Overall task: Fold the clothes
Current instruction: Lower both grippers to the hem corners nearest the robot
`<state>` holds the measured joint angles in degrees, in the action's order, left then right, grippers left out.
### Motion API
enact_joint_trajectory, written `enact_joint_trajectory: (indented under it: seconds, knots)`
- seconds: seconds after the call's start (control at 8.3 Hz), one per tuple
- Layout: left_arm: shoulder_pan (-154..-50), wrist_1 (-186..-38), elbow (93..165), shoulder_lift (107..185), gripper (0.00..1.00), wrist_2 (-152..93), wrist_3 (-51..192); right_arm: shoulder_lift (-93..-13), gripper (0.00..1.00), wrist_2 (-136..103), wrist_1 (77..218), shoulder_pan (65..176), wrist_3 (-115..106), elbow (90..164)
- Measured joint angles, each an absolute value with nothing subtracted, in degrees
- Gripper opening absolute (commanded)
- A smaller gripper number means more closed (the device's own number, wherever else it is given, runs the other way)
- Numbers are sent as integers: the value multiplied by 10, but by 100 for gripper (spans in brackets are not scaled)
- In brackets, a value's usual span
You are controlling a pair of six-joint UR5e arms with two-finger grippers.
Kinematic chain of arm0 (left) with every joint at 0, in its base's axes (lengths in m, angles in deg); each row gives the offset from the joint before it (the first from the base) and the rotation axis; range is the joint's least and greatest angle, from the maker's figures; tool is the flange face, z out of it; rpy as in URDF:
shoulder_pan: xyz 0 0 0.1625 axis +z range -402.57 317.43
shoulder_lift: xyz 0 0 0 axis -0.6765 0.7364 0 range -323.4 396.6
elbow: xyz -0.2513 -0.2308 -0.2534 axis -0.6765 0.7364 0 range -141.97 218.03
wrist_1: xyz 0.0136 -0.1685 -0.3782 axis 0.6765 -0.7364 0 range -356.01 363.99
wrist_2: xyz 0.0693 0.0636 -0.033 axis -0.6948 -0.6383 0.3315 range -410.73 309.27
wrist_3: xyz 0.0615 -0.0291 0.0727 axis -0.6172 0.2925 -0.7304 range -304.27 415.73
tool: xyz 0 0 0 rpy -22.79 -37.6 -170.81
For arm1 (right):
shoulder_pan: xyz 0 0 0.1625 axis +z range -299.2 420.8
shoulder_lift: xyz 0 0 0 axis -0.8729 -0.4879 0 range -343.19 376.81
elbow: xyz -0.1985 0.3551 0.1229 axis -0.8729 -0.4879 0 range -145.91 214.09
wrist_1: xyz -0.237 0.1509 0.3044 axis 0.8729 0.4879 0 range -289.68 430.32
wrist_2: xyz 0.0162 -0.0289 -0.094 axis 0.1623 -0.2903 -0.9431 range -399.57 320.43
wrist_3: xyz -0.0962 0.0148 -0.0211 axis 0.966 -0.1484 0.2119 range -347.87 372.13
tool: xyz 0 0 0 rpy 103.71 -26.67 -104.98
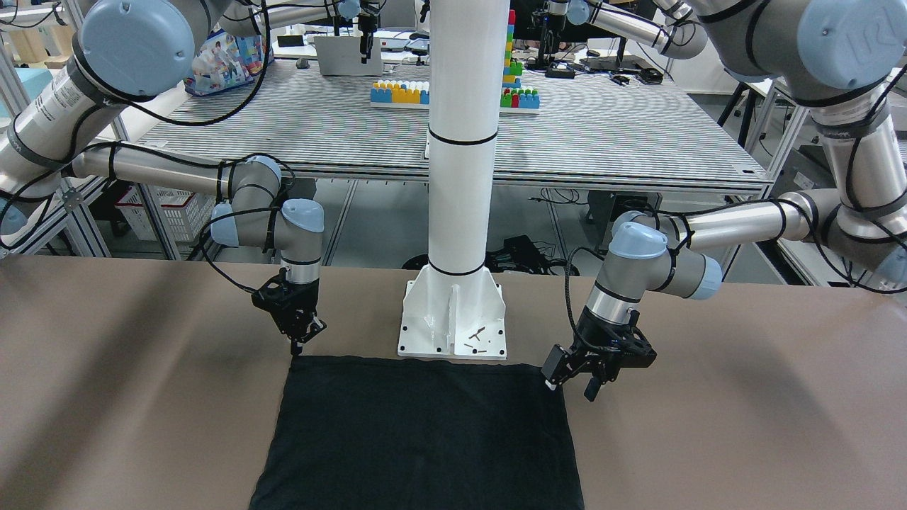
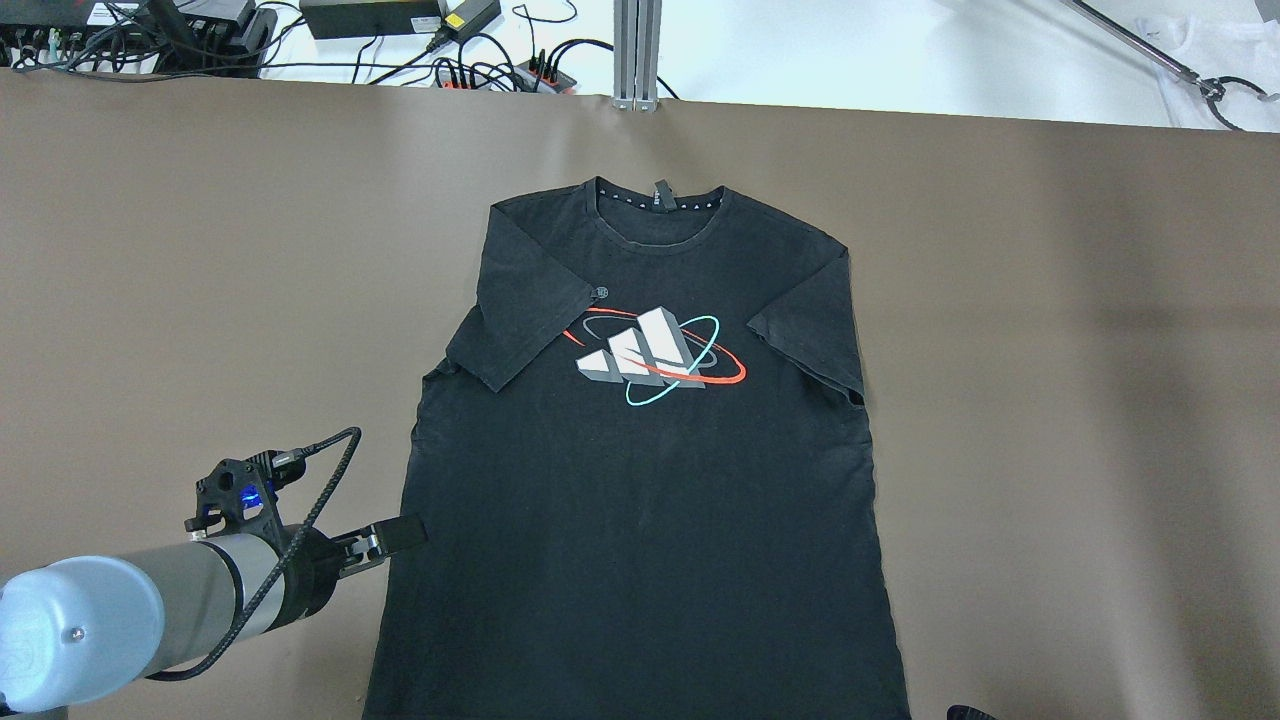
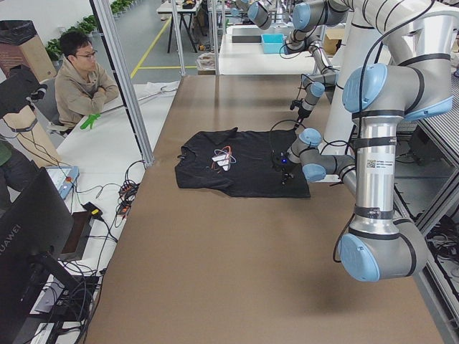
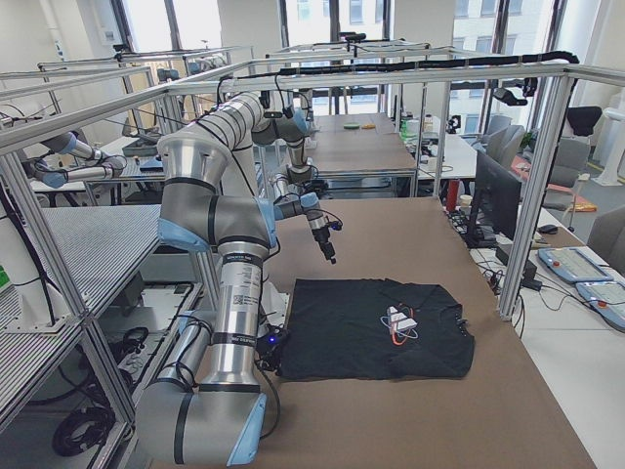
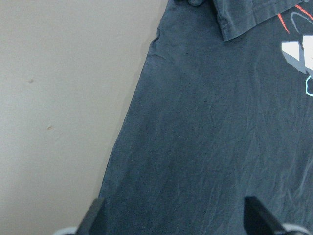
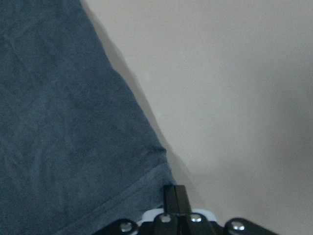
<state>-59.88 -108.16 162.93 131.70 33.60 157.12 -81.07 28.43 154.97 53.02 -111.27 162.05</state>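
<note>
Clothes amount to one black T-shirt [image 2: 640, 520], spread flat in the middle of the table [image 2: 150, 300], with its collar [image 2: 660, 215] far from me, its hem [image 1: 411, 360] near, and its one printed logo [image 2: 655, 358] facing up. Its two sleeves [image 2: 525, 310] lie folded in over the body. My left hand [image 1: 570, 388] hangs released, fingers spread, at the shirt's left edge near the hem. My right hand [image 1: 296, 346] is clenched at the near right hem corner; whether it pinches cloth I cannot tell. One white pillar [image 1: 460, 177] stands with its base just beside the hem.
</note>
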Motion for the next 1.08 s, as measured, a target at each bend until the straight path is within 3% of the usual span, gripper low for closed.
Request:
enact_joint_trajectory:
  seconds: [0.24, 0.48, 0.96, 1.08]
  knots:
    - [-594, -1082, 1631, 1309, 100, 334, 1597, -816, 0, 286, 1550, 542, -1112, 1642]
    - [-551, -1082, 1635, 1274, 94, 297, 1626, -831, 0, 292, 1550, 545, -1108, 1669]
    - [-426, -1082, 1642, 1224, 63, 199, 1681, -843, 0, 302, 1539, 545, -1112, 1686]
    - [-400, -1082, 1631, 1227, 60, 178, 1694, -844, 0, 303, 1533, 545, -1112, 1683]
